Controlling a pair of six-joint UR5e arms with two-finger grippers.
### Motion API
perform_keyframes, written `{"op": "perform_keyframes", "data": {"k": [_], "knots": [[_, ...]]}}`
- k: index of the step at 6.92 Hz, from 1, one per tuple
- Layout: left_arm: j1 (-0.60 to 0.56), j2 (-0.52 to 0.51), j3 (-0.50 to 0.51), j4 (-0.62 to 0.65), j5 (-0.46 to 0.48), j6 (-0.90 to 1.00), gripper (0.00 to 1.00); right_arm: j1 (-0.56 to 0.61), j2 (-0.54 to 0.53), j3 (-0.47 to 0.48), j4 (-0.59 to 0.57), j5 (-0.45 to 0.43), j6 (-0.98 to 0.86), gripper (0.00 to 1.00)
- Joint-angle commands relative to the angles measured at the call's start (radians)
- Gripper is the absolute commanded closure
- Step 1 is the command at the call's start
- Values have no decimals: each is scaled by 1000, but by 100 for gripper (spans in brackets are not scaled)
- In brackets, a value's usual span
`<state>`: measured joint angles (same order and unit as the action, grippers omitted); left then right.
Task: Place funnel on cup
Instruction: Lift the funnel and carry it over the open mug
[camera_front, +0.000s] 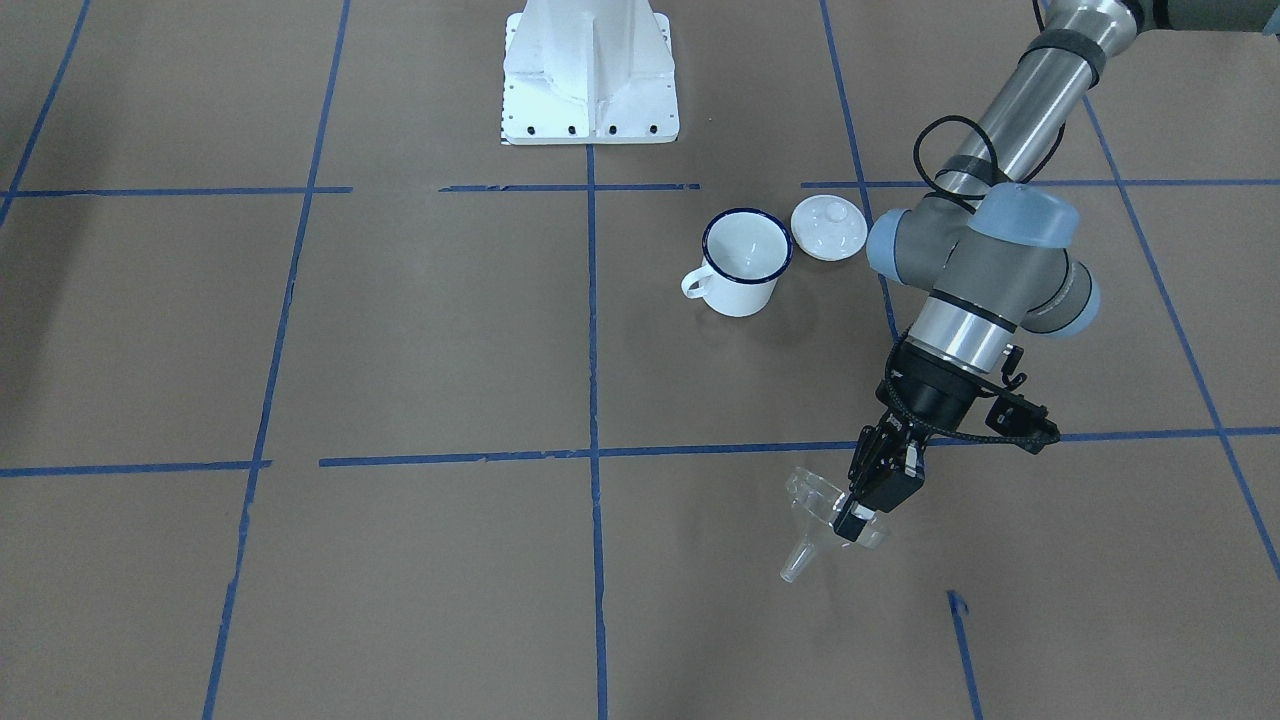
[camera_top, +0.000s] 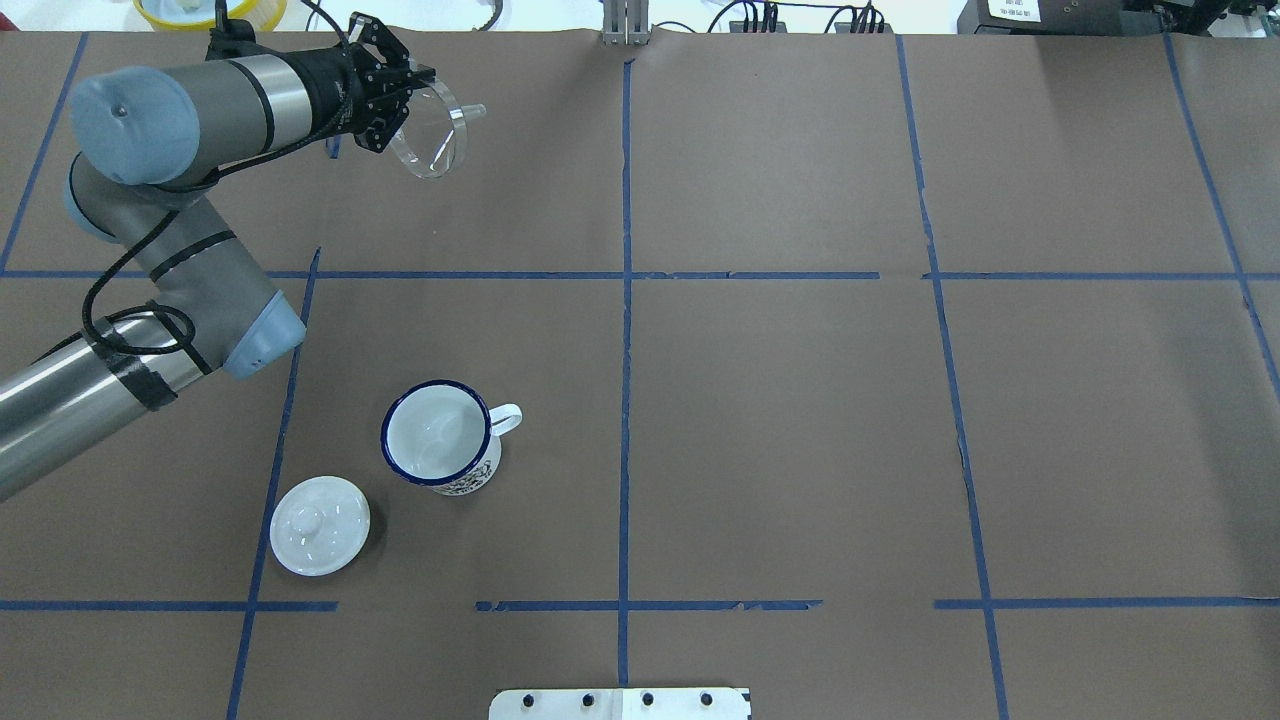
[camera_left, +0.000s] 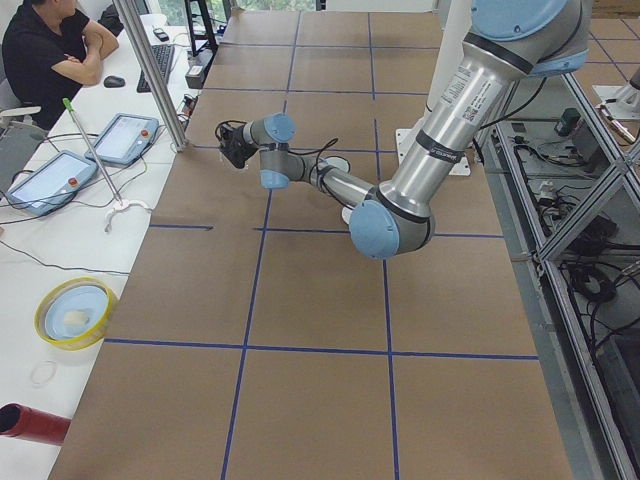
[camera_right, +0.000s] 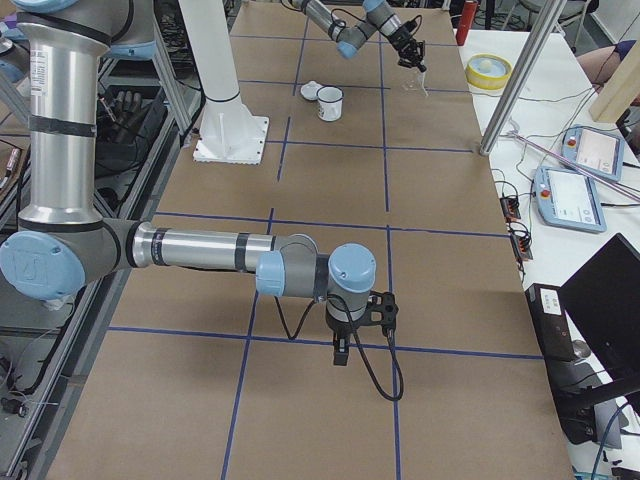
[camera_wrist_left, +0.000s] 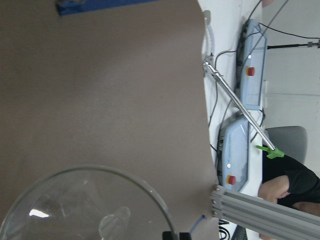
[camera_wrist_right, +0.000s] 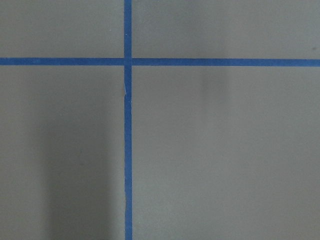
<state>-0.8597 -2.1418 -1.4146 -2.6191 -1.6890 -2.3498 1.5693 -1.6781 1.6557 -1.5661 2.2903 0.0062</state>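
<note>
Where brown paper covers table, blue tape lines mark grid; white robot base stands at one edge. Bench with control tablets runs along opposite side — person in black seated there. Left arm reaches toward far edge, left gripper clamped on rim of funnel, funnel tipped sideways. Cup upright, well apart from funnel, lid just beside cup. Right arm bent low, right gripper pointing down — cannot tell whether open.

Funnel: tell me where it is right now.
In the overhead view the funnel is at upper left, held by its rim in the left gripper, well beyond the cup toward the operators' side.
</note>
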Motion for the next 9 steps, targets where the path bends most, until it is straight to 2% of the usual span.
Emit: {"op": "perform_keyframes", "data": {"k": [1, 2, 3, 4, 5, 6, 7, 9], "knots": [[-2, -4, -348, 525, -170, 105, 100, 0, 0, 1, 0, 0, 0, 0], [-1, -1, -492, 753, -178, 127, 100, 0, 0, 0, 0, 0, 0, 0], [39, -6, -586, 1029, -181, 165, 100, 0, 0, 1, 0, 0, 0, 0], [82, -27, -642, 1267, -225, 266, 100, 0, 0, 1, 0, 0, 0, 0], [140, -38, -645, 1409, -239, 297, 100, 0, 0, 1, 0, 0, 0, 0], [204, -43, -649, 1504, -239, 302, 100, 0, 0, 1, 0, 0, 0, 0], [215, -67, -638, 1534, -239, 303, 100, 0, 0, 1, 0, 0, 0, 0], [232, -130, -537, 1528, -228, 357, 100, 0, 0, 1, 0, 0, 0, 0]]}}
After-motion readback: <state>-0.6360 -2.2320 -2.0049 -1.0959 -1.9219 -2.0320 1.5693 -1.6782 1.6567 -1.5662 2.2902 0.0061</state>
